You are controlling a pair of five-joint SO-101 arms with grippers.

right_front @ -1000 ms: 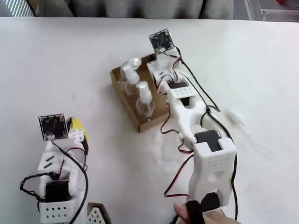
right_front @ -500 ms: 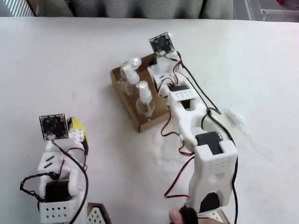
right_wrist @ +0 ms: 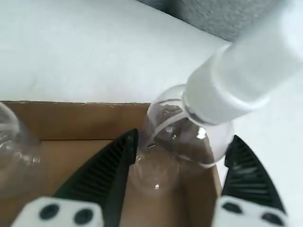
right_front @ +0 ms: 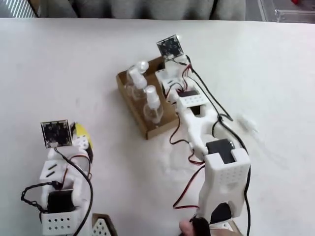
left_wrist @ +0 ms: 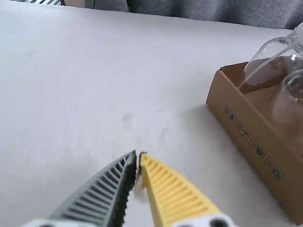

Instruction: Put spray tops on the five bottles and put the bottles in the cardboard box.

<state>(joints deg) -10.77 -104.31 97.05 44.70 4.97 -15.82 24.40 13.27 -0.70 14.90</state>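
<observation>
The right hand (right_wrist: pixel 182 142) is spread wide and pressed against the sides of one bottle (right_wrist: pixel 189 142). Its two black fingers (right_wrist: pixel 118 165) flank the clear round body. The bottle's white spray top (right_wrist: pixel 241 75) tilts up toward the wrist. Directly beneath this hand is the single cardboard box (right_wrist: pixel 71 118), and the bottle's base is down inside it. Three more bottles (right_front: pixel 153 110) rest in the box just beside the hand, on the side toward the left arm. Each has a spray top on, which makes four bottles counted. Well apart from all this, the left hand (left_wrist: pixel 138 158) is pinched fully together with nothing in it, its gray and yellow tips touching just above the white table (left_wrist: pixel 94 71). The box stands ahead of that hand and off to one side, not touching it.
</observation>
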